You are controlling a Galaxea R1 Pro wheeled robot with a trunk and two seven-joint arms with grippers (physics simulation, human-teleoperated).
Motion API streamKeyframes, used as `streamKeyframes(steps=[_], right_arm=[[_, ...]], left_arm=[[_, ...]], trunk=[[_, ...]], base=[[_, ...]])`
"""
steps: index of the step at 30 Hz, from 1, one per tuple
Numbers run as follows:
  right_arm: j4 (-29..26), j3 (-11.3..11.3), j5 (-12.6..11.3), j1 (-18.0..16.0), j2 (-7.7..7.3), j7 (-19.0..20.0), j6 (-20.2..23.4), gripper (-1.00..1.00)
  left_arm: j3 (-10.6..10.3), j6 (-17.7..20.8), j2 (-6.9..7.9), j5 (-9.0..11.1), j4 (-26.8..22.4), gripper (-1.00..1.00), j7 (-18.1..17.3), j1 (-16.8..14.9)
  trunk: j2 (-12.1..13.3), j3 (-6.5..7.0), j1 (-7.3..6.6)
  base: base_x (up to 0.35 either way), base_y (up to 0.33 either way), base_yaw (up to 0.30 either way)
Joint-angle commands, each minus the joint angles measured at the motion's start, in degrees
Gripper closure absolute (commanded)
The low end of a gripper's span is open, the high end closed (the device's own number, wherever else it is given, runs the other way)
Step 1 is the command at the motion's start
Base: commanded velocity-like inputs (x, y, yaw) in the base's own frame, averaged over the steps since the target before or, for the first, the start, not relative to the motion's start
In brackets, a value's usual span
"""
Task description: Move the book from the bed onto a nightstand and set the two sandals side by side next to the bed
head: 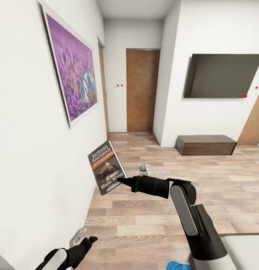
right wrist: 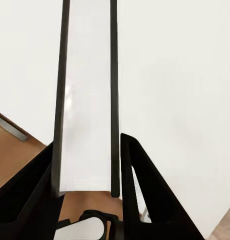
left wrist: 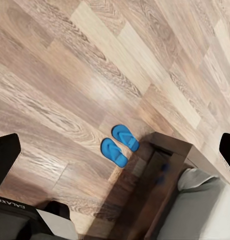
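Note:
My right gripper point(head: 121, 182) is shut on the lower corner of the book point(head: 106, 167) and holds it upright in the air near the left wall. The cover is dark, with "RICHARD BACHMAN" in white and an orange band. In the right wrist view the book point(right wrist: 87, 100) stands edge-on between the black fingers point(right wrist: 140, 190). Two blue sandals point(left wrist: 120, 145) lie side by side on the wood floor by the corner of the bed point(left wrist: 167, 160). A bit of blue sandal point(head: 179, 266) peeks in at the bottom of the head view. My left gripper point(head: 84, 240) hangs open and empty, low at the left.
A white wall with a purple painting point(head: 71, 67) runs close along my left. Ahead, a corridor ends at a brown door point(head: 142, 90). A black wall screen point(head: 221, 75) hangs above a long low dark cabinet point(head: 206, 144). The pale mattress corner point(head: 244, 249) sits at the bottom right.

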Motion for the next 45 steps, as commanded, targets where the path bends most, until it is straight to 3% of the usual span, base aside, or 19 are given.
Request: streamKeyframes(steps=[1, 10, 19, 45], right_arm=[[-0.05, -0.08, -0.02, -0.06, 0.04, 0.5, 0.3, 1.0], [-0.05, -0.16, -0.02, -0.06, -0.01, 0.5, 0.3, 1.0], [-0.02, -0.44, -0.02, 0.04, 0.01, 0.45, 0.3, 1.0], [-0.05, -0.59, -0.04, 0.34, 0.09, 0.23, 0.3, 1.0]], left_arm=[[-0.33, 0.0, 0.07, 0.49, -0.06, -1.0, 0.25, -0.06], [-0.32, 0.03, -0.1, 0.18, -0.17, -1.0, 0.24, -0.06], [-0.37, 0.04, -0.2, 0.08, -0.24, -1.0, 0.23, -0.06], [-0.42, 0.03, -0.35, -0.04, -0.63, -1.0, 0.25, -0.06]], trunk=[[-0.14, -0.13, 0.05], [-0.14, -0.13, 0.05], [-0.14, -0.13, 0.05], [-0.14, -0.13, 0.05]], base=[[0.124, 0.084, 0.281], [0.044, 0.03, 0.262], [0.081, 0.067, 0.071], [0.238, 0.038, -0.076]])
